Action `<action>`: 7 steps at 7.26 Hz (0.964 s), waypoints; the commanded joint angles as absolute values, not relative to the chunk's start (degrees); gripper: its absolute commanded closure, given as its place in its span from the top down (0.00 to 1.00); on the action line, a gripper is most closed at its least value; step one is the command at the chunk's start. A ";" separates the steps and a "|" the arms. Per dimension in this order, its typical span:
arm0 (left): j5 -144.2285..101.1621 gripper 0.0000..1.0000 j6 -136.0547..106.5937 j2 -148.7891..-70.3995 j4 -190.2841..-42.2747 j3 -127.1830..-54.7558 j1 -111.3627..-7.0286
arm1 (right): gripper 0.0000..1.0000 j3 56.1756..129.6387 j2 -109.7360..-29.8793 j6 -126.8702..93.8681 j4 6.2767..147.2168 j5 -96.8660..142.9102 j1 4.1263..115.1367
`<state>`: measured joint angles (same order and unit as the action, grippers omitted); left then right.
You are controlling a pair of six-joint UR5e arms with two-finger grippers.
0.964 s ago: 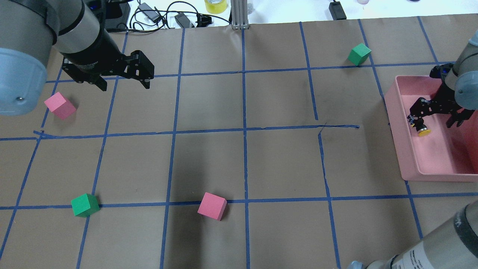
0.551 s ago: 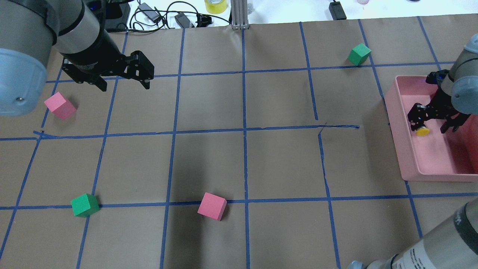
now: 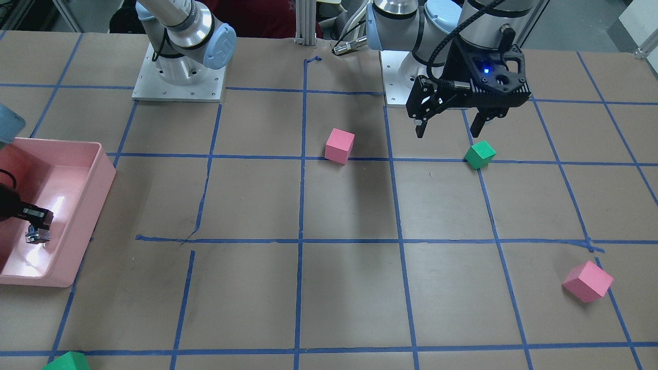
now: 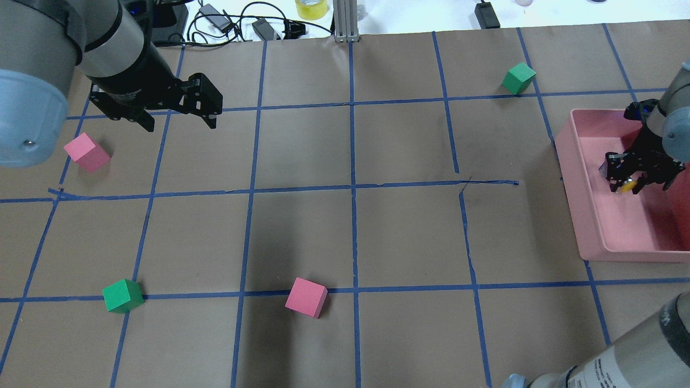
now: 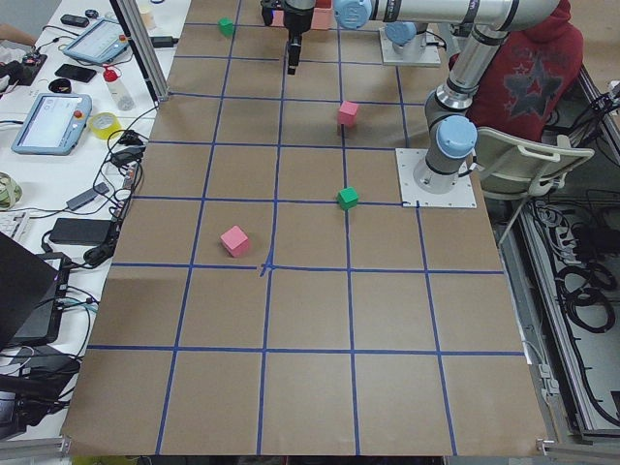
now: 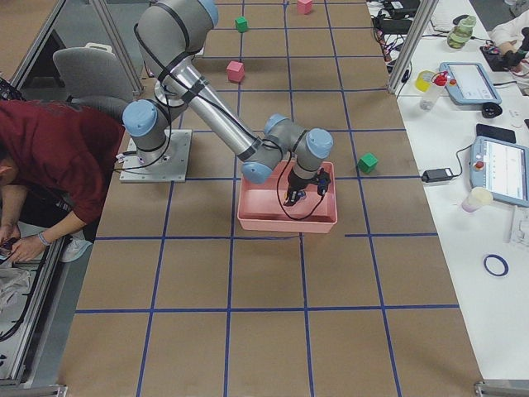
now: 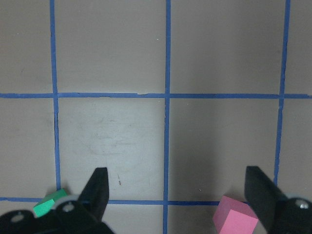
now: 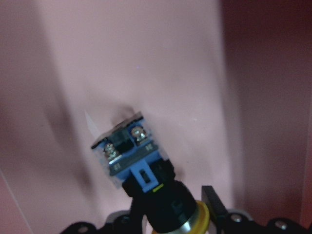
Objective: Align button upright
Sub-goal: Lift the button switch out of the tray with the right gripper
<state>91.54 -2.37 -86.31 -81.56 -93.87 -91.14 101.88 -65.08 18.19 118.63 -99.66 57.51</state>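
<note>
Closed the right gripper point(image 4: 628, 183) onto the button point(image 8: 129, 151) within the last 0.6 s, after hanging spread around it, inside the pink tray point(image 4: 578, 215) at the right edge of the overhead view; likely passed from reaching to holding, with the turning upright not yet done. Held it by the round yellow cap end, with the black cylindrical body and boxy silvery-blue base with 2 screws jutting toward the smooth, glossy tray floor. Kept the left gripper point(image 4: 180, 124) spread wide and empty at upper left, over matte brown paper point(image 4: 302, 151).

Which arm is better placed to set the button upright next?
Right. The right gripper is inside the pink bin, shut on the button; the left gripper hangs open across the table, near a pink cube.
</note>
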 commanded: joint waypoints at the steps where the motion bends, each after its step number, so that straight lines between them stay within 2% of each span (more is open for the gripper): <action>1: 91.58 1.00 -2.37 -86.31 -81.56 -93.87 -91.14 | 0.00 100.47 -68.97 18.10 115.67 -99.49 57.39; 4: 91.58 1.00 -2.37 -86.31 -81.56 -93.87 -91.14 | 0.00 93.02 -73.99 18.11 107.26 -98.10 59.84; 5: 91.58 1.00 -2.37 -86.31 -81.56 -93.87 -91.14 | 0.00 89.86 -75.74 17.58 102.53 -98.00 62.90; 7: 91.50 1.00 -2.37 -86.31 -81.56 -93.87 -91.14 | 0.00 88.16 -75.85 12.69 102.13 -97.91 71.68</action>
